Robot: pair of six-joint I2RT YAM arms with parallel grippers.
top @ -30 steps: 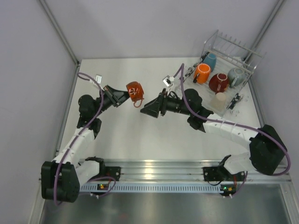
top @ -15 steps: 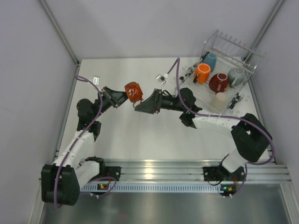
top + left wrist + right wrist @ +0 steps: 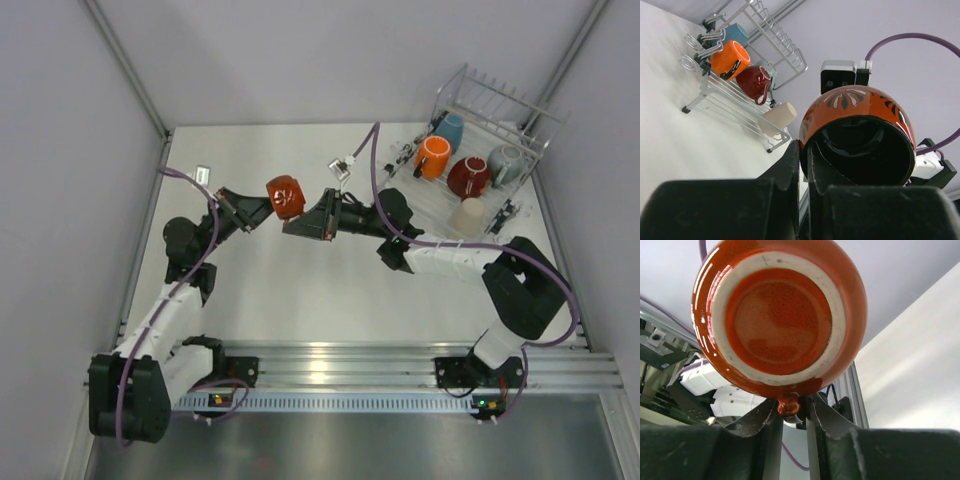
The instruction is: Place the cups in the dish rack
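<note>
Bright even light, soft shadows, front rail [image 3: 320,356] glared (kinda blown out), wrist views were mostly sharp, shiny spots on the dark-and-orange cup [image 3: 780,315].

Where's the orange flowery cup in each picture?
Top view: orange cup, left of centre.
Left wrist: orange cup centre-right, mouth toward camera.
Right wrist: orange cup upper centre, base toward camera.
Shared landmark: dish rack, upper right in top view, upper left in left wrist; absent from right wrist.

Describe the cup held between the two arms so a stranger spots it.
Over the table's middle, where both arms meet, hangs an orange patterned cup. Unlike the plain cups in the dish rack, it is airborne, black inside with dark petal marks.
</note>
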